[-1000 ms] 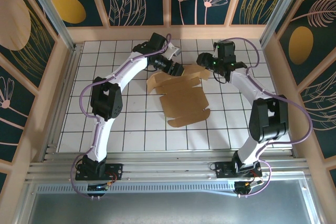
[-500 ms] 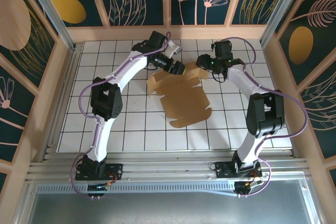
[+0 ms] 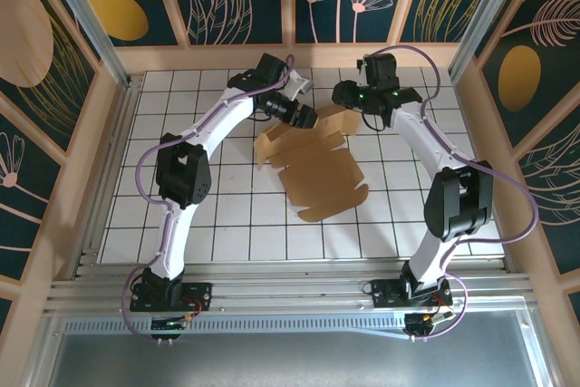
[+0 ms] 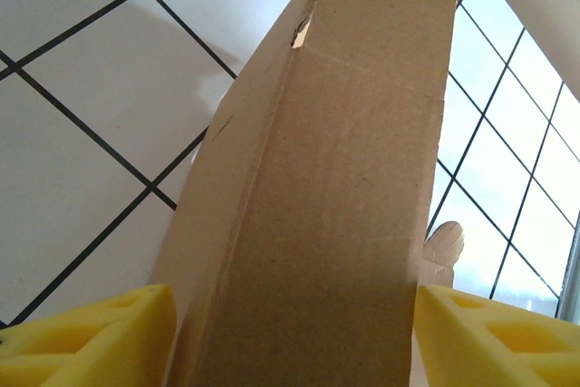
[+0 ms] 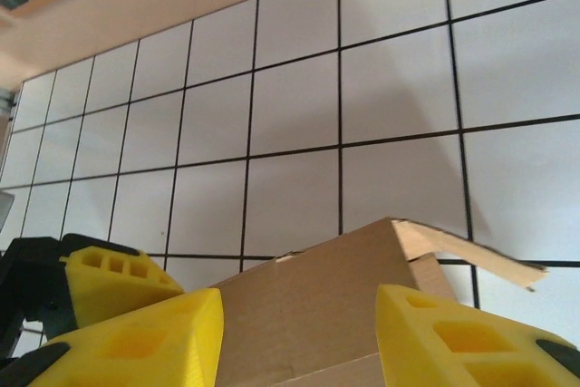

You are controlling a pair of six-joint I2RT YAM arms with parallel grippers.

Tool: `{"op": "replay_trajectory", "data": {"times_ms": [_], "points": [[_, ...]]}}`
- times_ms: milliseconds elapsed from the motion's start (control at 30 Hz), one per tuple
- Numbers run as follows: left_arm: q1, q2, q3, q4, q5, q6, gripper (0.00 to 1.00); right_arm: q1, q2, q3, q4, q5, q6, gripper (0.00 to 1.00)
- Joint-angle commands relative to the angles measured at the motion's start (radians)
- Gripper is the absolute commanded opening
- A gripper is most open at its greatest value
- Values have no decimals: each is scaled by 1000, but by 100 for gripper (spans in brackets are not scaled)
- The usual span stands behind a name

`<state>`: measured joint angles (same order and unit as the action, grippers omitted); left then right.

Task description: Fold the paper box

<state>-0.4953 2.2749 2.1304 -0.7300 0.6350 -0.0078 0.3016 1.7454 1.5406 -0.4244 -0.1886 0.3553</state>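
Observation:
The paper box (image 3: 317, 169) is a flat brown die-cut sheet lying mid-table, its far flaps lifted. My left gripper (image 3: 304, 117) is at the raised far-left flap. In the left wrist view that flap (image 4: 344, 178) stands upright and spans the gap of the open left gripper (image 4: 294, 301), its edges reaching both yellow fingers. My right gripper (image 3: 348, 97) hovers at the far-right flap. In the right wrist view the open right gripper (image 5: 299, 301) has the folded cardboard edge (image 5: 317, 305) between and beyond its fingers. The left gripper's yellow finger (image 5: 104, 274) shows beside it.
White tiled table (image 3: 181, 197) with a wooden rim (image 3: 290, 56) along the back and both sides, patterned walls beyond. Both arms arch over the far half of the table. An aluminium rail (image 3: 290, 292) holds the arm bases at the near edge.
The right gripper has moved back and left, toward the far wall, above the far-right flap. The left gripper has stayed by the far-left flap, its jaws slightly narrower. The sheet shifted slightly.

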Motion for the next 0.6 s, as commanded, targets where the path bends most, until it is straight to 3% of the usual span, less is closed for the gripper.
{"op": "replay_trajectory", "data": {"times_ms": [0,167,433,567], "points": [[7,-23,-1,-11,9,-3,70,2,63,41,-63,-10,-14,48],[6,-27,-4,-11,21,7,67,2,107,53,-82,12,-26,49],[7,-27,-28,-6,25,14,66,1,129,8,-14,-102,30,47],[7,-23,-39,-4,-44,18,67,2,117,-15,15,-118,49,47]]}}
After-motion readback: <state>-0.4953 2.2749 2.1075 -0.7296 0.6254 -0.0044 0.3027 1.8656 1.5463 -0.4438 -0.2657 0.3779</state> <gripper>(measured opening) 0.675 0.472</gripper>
